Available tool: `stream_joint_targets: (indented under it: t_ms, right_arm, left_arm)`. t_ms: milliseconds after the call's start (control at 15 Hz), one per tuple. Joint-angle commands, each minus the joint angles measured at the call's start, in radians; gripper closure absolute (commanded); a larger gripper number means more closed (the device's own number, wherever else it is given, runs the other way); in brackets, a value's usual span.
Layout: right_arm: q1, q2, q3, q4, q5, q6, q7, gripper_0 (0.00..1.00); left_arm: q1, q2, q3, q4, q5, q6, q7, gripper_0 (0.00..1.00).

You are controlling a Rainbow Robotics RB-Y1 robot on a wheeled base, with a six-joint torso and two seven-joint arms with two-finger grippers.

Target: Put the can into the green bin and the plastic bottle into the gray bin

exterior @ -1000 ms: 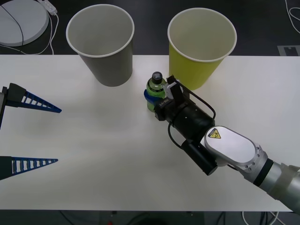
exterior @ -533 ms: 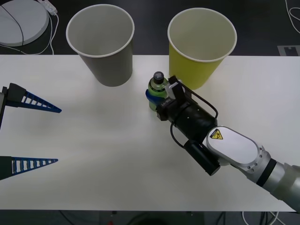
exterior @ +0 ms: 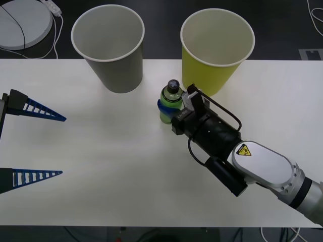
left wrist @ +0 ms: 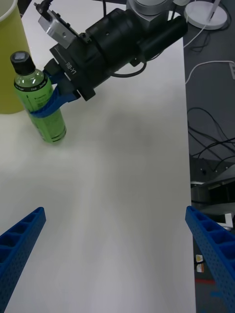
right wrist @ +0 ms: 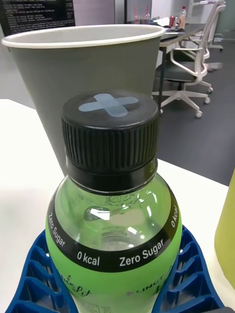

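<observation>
The plastic bottle (exterior: 170, 103), bright green with a dark cap, stands upright between the two bins, its base at about table level. My right gripper (exterior: 165, 107) is shut on it, the blue fingers (right wrist: 196, 274) wrapped round its body (right wrist: 115, 230) below the shoulder. In the left wrist view the bottle (left wrist: 41, 105) sits in that grip beside the green bin (left wrist: 7, 63). The gray bin (exterior: 116, 65) stands at the back left and the green bin (exterior: 212, 70) at the back right. My left gripper (exterior: 63, 146) waits open at the table's left side. The can is out of view.
A white round device (exterior: 22, 22) with a cable lies beyond the table's far left corner. The white table (exterior: 101, 166) is bare in front of me. Cables (left wrist: 210, 127) run over the floor past one table edge. Office chairs (right wrist: 188, 73) stand behind the gray bin (right wrist: 58, 73).
My right arm has shifted slightly to the right and toward me, carrying the bottle a little closer to the green bin. The left arm has not moved.
</observation>
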Motion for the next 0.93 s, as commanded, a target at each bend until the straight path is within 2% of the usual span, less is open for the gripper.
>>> stream_joint_targets:
  t_ms: [67,467,600,733,933]
  right_arm:
    - [0.014,-0.025,0.0,-0.043,-0.021,-0.016,0.0,1.0]
    - [0.03,-0.103,-0.022,-0.129,-0.162,-0.122,0.0,1.0]
    - [0.03,-0.119,-0.032,-0.134,-0.179,-0.144,-0.005,1.0]
    - [0.03,-0.137,-0.063,-0.135,-0.231,-0.217,-0.005,1.0]
    - [0.03,-0.165,-0.097,-0.137,-0.243,-0.28,-0.02,1.0]
  left_arm:
    - [0.0,0.0,0.0,0.0,0.0,0.0,0.0,0.0]
    - [0.0,0.0,0.0,0.0,0.0,0.0,0.0,0.0]
    - [0.0,0.0,0.0,0.0,0.0,0.0,0.0,0.0]
    - [0.0,0.0,0.0,0.0,0.0,0.0,0.0,0.0]
    - [0.0,0.0,0.0,0.0,0.0,0.0,0.0,0.0]
